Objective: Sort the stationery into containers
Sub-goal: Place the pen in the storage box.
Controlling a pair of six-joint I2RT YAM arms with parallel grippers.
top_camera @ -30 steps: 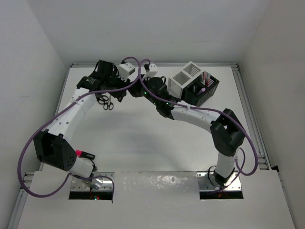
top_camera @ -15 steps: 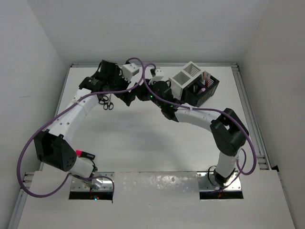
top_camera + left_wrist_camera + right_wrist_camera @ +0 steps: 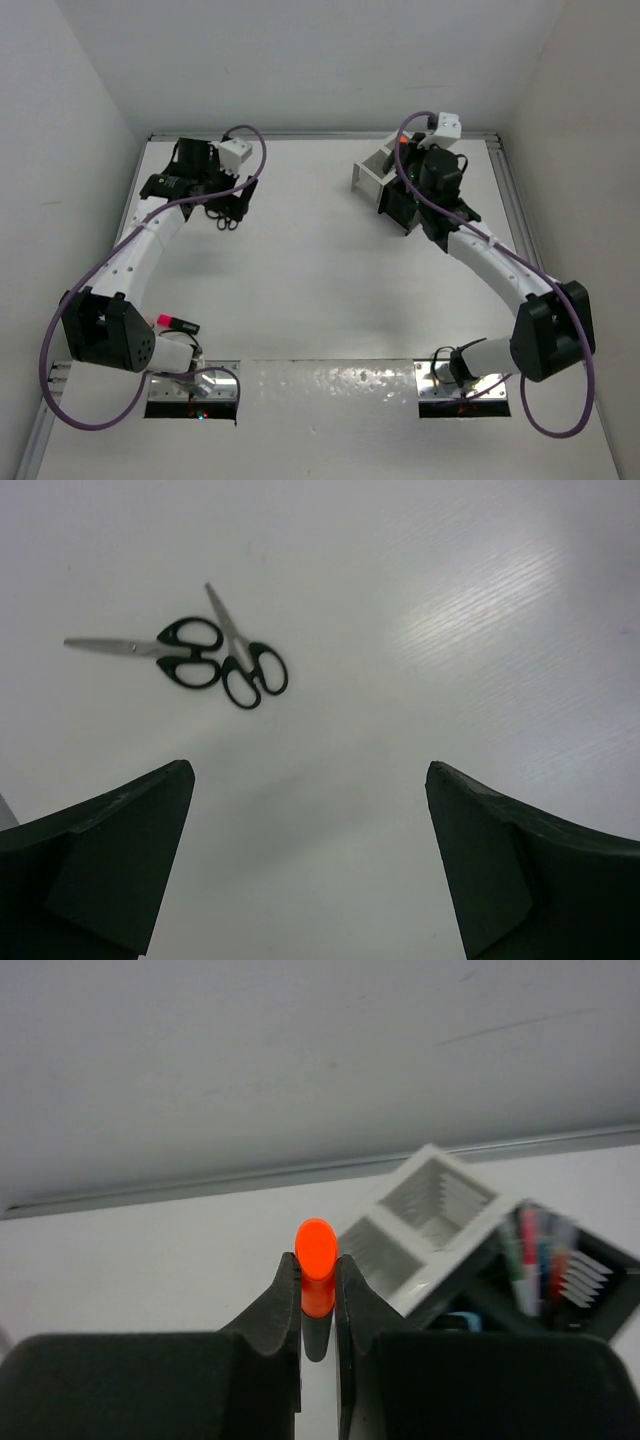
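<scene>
Right wrist: right end effector [image 3: 317,1266] clamps half-hidden orange highlighter [image 3: 317,1248]; left end effector [image 3: 308,772] spread apart

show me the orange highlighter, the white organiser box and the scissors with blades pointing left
orange highlighter [image 3: 317,1248]: right wrist view, its round end.
white organiser box [image 3: 440,1195]: right wrist view, slatted inside of its far compartment.
scissors with blades pointing left [image 3: 110,644]: left wrist view, the metal blades.
</scene>
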